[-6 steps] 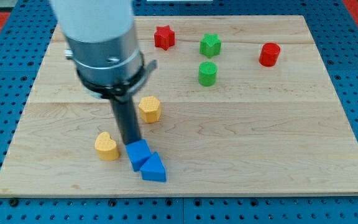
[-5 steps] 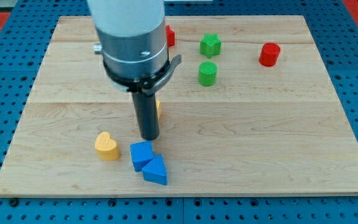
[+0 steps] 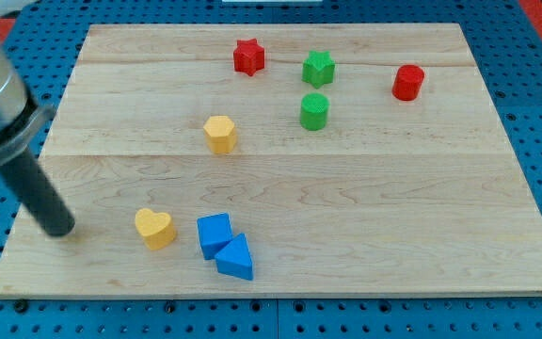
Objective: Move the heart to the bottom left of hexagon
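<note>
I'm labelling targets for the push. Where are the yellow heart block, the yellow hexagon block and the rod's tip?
yellow heart block [image 3: 155, 227], camera view, top face.
yellow hexagon block [image 3: 220, 132], camera view, top face.
my tip [image 3: 60, 229], camera view, rod's very end, left of the heart.

bright, even light is falling from above onto the wooden board, and no part of it is sinking into darkness. the blocks are casting only small, soft shadows close to their bases; the yellow heart and the blue cube are showing a thin dark edge beneath them. the grain of the wood is reading clearly and no strong glare is showing on it. the red cylinder and the green blocks are looking crisp. the arm's pale body at the view's left is smearing with motion blur, while my tip is staying fairly sharp. colours are looking saturated.
</note>
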Robot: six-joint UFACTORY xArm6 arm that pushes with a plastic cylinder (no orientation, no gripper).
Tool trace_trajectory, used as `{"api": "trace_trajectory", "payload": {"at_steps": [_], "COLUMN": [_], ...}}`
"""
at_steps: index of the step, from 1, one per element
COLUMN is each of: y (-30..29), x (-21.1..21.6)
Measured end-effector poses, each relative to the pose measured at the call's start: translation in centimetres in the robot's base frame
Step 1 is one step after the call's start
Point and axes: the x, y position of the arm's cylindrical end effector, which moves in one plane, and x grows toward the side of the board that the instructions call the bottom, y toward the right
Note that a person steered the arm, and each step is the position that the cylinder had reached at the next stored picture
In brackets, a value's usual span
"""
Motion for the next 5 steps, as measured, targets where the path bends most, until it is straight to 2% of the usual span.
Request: {"api": "trace_trajectory", "payload": {"at_steps": [1, 3, 5], "y": [4.1, 13.5, 16.8], "x": [4.5, -2.4, -7.4]}}
